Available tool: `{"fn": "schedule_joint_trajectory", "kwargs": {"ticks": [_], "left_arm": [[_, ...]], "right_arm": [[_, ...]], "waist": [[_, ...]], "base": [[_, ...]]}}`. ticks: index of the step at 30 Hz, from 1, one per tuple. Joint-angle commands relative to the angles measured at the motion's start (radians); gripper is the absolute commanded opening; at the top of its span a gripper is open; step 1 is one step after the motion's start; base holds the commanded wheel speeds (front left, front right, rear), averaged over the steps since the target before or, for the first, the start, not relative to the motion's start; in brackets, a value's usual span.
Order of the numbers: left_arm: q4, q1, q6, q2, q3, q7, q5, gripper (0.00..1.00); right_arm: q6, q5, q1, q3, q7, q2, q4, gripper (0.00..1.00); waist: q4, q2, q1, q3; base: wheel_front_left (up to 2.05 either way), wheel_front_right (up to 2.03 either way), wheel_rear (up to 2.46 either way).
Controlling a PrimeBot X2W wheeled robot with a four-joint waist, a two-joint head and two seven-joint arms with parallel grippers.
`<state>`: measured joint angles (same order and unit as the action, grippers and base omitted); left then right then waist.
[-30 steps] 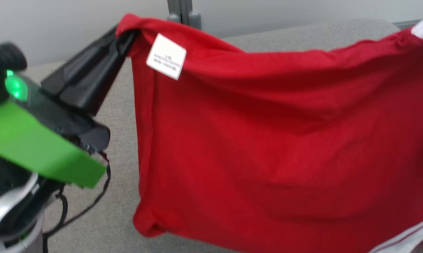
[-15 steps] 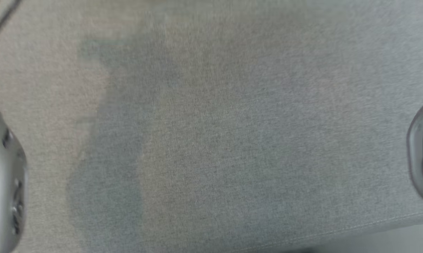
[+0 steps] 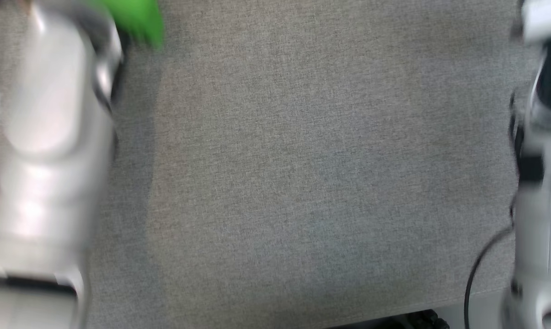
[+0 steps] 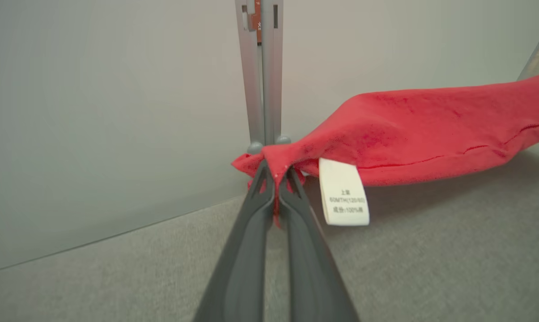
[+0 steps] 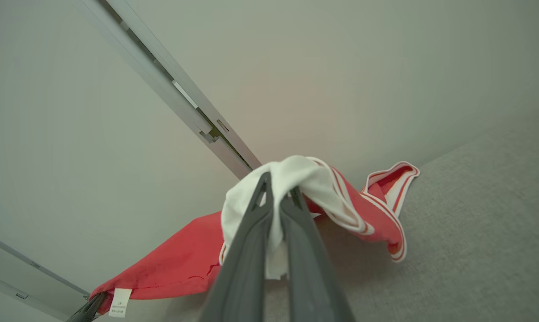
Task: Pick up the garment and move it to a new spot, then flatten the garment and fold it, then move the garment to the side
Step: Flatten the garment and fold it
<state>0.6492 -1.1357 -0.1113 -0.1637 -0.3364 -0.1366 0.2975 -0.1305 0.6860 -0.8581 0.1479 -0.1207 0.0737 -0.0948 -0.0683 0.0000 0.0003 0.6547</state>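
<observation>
- L wrist view: left gripper (image 4: 276,173) at centre frame, fingers pressed together, pinching 1 corner of a red garment (image 4: 430,125).
- From that pinch the garment runs to the right edge of the frame as a sagging band, above the grey fabric tabletop (image 4: 430,268), shadow beneath it.
- White care label (image 4: 343,192) w/ small print hangs from the garment's lower edge, just right of the fingertips.
- Behind the pinch: grey upright post (image 4: 262,67) against a pale wall (image 4: 95,112).
- R wrist view: right gripper (image 5: 278,185) at centre frame, fingers pressed together on a white part of the garment. Red cloth w/ white-and-red striped trim (image 5: 396,179) bunches to its right.
- Same view, lower left: red cloth stretches down to the other gripper's dark tips, label beside them.
- Head view, blurred: pale left forearm (image 3: 46,137) at left edge, pale right forearm (image 3: 538,183) at right edge, green patch (image 3: 138,20) upper left, grey tabletop between.
</observation>
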Motion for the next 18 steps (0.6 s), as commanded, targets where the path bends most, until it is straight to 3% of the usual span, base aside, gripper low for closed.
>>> {"fn": "schedule_joint_trajectory", "kwargs": {"ticks": [1, 4, 10, 18], "left_arm": [[0.000, 0.108, -0.004, -0.005, -0.018, -0.029, 0.004, 0.00], [-0.021, 0.310, -0.004, -0.015, -0.037, -0.064, 0.020, 0.00], [-0.165, 0.673, 0.046, -0.024, -0.059, -0.083, 0.042, 0.00], [-0.481, 1.105, 0.167, -0.039, -0.096, 0.044, 0.084, 0.00]], "right_arm": [[0.000, 0.024, 0.117, -0.013, 0.022, 0.023, 0.048, 0.00], [0.000, 0.065, 0.343, -0.014, 0.058, 0.044, 0.128, 0.00], [0.000, 0.118, 0.710, -0.028, 0.077, 0.058, 0.266, 0.00], [0.000, 0.138, 1.123, 0.029, 0.036, 0.049, 0.378, 0.00]], "waist": [[0.002, 0.0000, -0.0003, -0.086], [0.004, 0.0000, -0.0003, -0.144], [0.011, 0.0000, -0.0003, -0.281], [0.036, 0.0000, -0.0003, -0.406]], "base": [[0.00, 0.00, 0.00], [0.00, 0.00, 0.00], [0.00, 0.00, 0.00], [0.00, 0.00, 0.00]]}}
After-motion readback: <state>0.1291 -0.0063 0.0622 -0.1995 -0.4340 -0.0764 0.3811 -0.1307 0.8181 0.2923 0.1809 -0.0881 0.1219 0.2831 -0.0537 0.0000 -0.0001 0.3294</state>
